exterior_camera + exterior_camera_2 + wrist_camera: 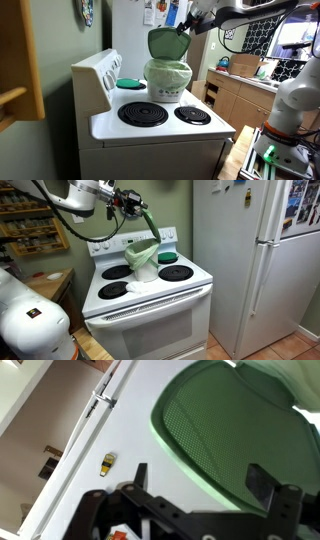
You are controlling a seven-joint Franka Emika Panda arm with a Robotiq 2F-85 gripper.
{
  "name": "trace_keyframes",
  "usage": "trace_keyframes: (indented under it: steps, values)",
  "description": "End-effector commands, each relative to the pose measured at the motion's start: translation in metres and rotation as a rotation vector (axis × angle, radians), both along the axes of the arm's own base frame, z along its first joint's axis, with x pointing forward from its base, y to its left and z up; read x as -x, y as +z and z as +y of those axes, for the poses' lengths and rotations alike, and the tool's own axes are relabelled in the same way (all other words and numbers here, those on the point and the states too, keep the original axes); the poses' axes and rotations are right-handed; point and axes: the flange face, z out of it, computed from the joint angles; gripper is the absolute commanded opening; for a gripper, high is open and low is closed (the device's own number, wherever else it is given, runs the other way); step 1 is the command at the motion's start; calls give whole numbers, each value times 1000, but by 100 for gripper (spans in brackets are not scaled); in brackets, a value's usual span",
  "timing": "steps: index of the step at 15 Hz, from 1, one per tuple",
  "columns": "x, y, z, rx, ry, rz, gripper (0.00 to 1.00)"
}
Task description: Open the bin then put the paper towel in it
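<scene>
The bin (167, 80) stands on the stove (150, 135), near the middle of the white surface (205, 130) and between the left and right burners. Its lid (165, 42) is tipped up on the hinge to near vertical, so the mouth and the whitish liner (168, 72) are exposed. Judged from this, the opening step is essentially complete. The hand (184, 28) sits at 1 o'clock from the lid in an exterior view, at the lid's upper edge. This placement likely props the lid against falling back. In the wrist view the fingers (140, 475) of the hand (200, 478) stand well apart, with the lid's green textured face (230, 430) filling the right part of the field beyond them. Whether a finger touches the lid cannot be told. A teal disc (130, 83) lies flat on the surface at 9 o'clock from the bin in an exterior view, and at 3 o'clock (167, 257) from the bin (143, 265) when seen from the stove's front. A crumpled white paper towel lies on the surface just in front of the bin. The fridge (250, 260) carries papers and magnets, including a small yellow magnet (108, 461), but none is legible. No brand or label can be read on the bin or stove.
</scene>
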Motion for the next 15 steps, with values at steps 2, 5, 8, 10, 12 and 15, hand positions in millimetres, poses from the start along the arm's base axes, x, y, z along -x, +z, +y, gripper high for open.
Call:
trace_keyframes:
  steps: [2, 5, 8, 10, 12, 15]
  values:
    - [29, -3, -8, -11, -7, 240, 100]
    - [44, -7, -5, -37, 36, 404, 100]
    - [57, -22, 3, -39, 140, 536, 100]
    - [45, -14, 4, -26, 119, 494, 100]
    - [48, -24, 9, 1, 145, 527, 100]
    - [49, -28, 9, 8, 149, 536, 100]
